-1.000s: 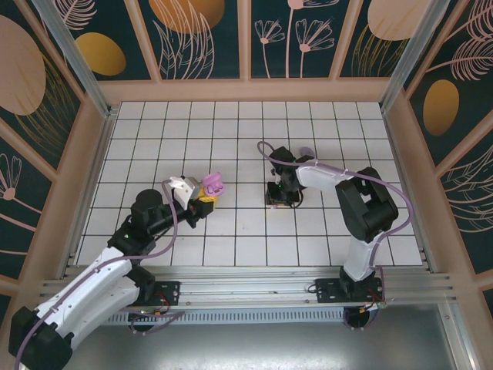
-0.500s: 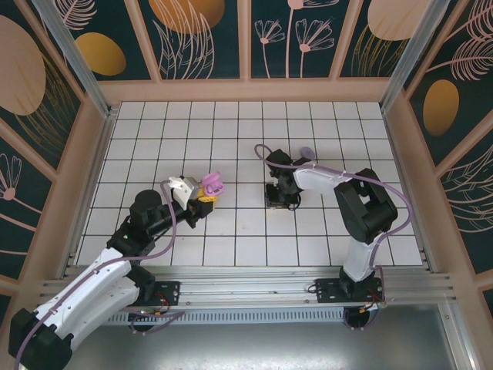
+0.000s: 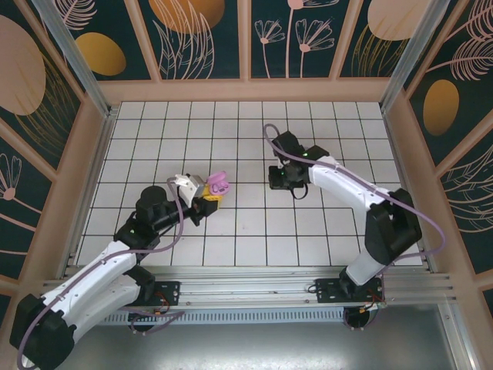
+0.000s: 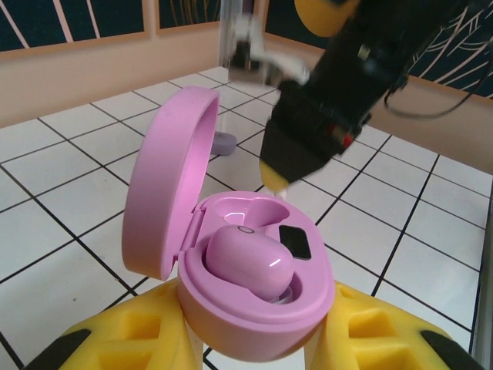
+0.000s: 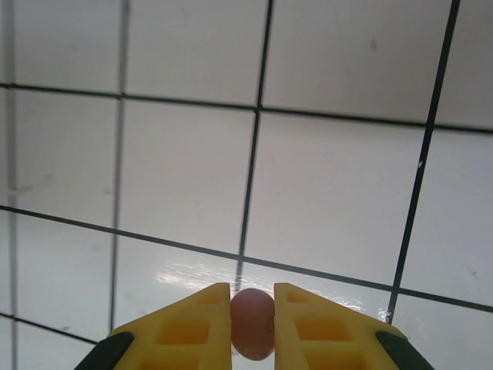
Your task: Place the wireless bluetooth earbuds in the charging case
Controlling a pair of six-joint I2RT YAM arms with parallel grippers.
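Right gripper (image 5: 253,304) just pinched shut on pinkish earbud (image 5: 253,325), right of open case (image 4: 166,193) clamped in left gripper (image 3: 206,200); transfer next.

I count one pink case (image 4: 166,169) between my left fingers (image 4: 123,339), one seated earbud (image 4: 243,258), one earbud (image 5: 253,324) between right fingers (image 5: 185,327).

I closed the right gripper (image 5: 253,293) on a pinkish earbud (image 5: 252,324), drew it farther from the bases, and shifted the left gripper (image 3: 208,200) with its charging case (image 3: 219,183) slightly rightward.
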